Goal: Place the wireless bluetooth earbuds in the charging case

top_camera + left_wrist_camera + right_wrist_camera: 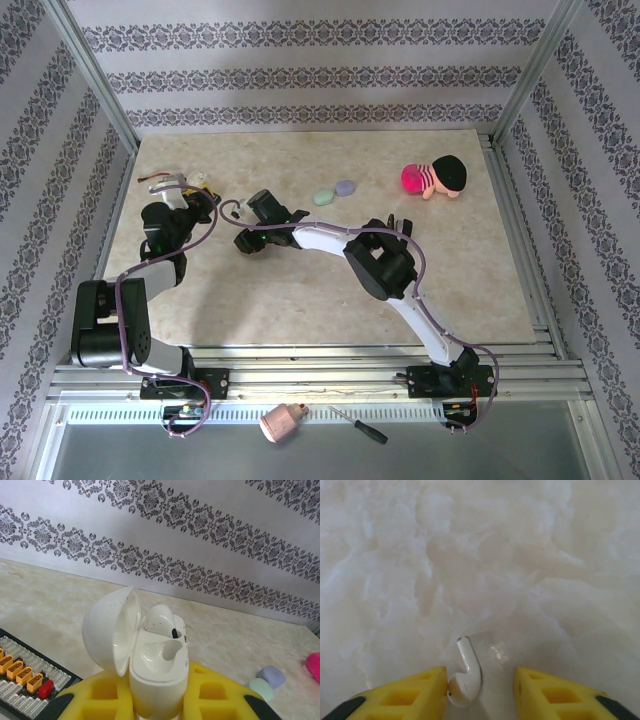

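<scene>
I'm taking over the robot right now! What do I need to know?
Left gripper: shut on the white charging case, lid open.
Right gripper: open, down at the table, fingers either side of the loose earbud, one finger touching it.
Done: one earbud sits in the case.
Left: grip the loose earbud and seat it in the empty slot.

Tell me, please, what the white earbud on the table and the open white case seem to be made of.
The earbud looks like hard, glossy white plastic: smooth, with a sheen along its stem. The case seems similar white plastic, slightly duller, with small dark specks on its body; I cannot be sure.
</scene>
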`<state>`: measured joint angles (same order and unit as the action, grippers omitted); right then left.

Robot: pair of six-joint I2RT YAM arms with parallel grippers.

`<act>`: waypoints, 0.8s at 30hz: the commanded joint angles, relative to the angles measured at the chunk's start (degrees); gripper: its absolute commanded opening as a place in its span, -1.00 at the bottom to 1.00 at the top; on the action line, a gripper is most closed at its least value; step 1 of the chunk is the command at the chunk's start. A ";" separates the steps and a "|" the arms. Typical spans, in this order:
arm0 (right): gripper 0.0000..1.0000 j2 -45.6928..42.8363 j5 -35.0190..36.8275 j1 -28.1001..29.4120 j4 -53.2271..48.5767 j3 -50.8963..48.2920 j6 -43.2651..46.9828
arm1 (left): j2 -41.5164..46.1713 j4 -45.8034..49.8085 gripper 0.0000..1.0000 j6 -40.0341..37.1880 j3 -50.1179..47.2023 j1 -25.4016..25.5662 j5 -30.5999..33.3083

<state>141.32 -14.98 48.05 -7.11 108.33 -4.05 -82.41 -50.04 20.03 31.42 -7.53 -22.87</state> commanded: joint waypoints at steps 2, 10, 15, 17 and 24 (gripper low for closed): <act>-0.30 2.12 3.04 1.59 -4.85 2.88 3.40 | 1.73 0.56 -1.00 0.45 -0.82 -0.95 -0.71; -0.48 1.07 4.04 1.78 -5.31 1.77 4.06 | 2.08 0.65 -1.00 0.64 -0.96 -1.70 -0.86; -0.59 -2.37 3.08 1.44 -2.05 -3.01 3.47 | 2.34 0.65 -1.00 0.79 -1.09 -1.85 -1.12; -0.60 -4.40 2.02 1.06 0.59 -6.14 2.60 | 2.38 0.53 -1.00 0.67 -1.08 -1.85 -1.34; -0.60 -12.01 0.77 -0.99 7.06 -18.37 0.28 | 2.86 0.56 -1.00 -0.06 -1.53 -1.82 -2.34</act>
<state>133.40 -13.15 48.10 -1.23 93.91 -2.81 -81.19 -49.41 20.01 30.55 -8.71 -23.79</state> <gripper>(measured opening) 0.199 0.195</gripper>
